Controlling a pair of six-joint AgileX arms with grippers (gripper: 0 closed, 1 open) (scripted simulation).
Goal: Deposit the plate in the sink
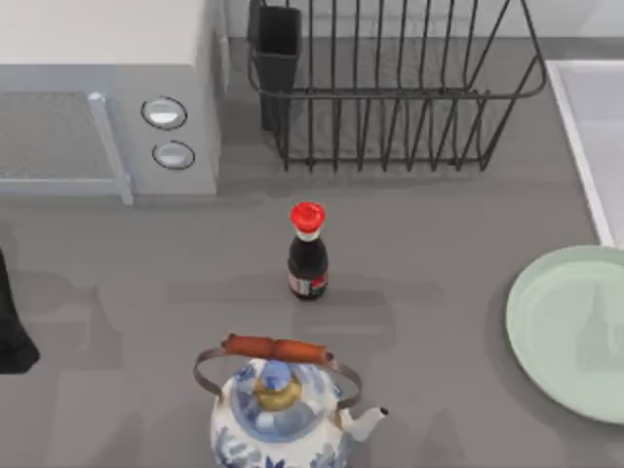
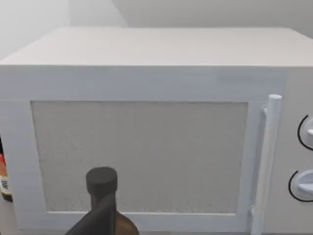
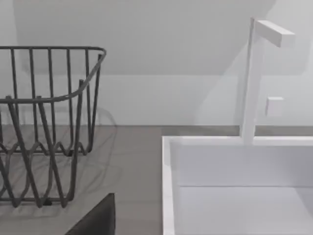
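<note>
At table's right: plate (image 1: 570,331) flat, before sink (image 1: 597,127).

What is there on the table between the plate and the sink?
Nothing: in the top view, bare grey tabletop separates the mint-green plate from the sink rim behind it. The dish rack stands further left, outside that stretch.

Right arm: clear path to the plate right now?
Probably yes. The plate lies flat on the counter's right side, just below the sink, nothing on it; the soy sauce bottle and kettle stand well left.
</note>
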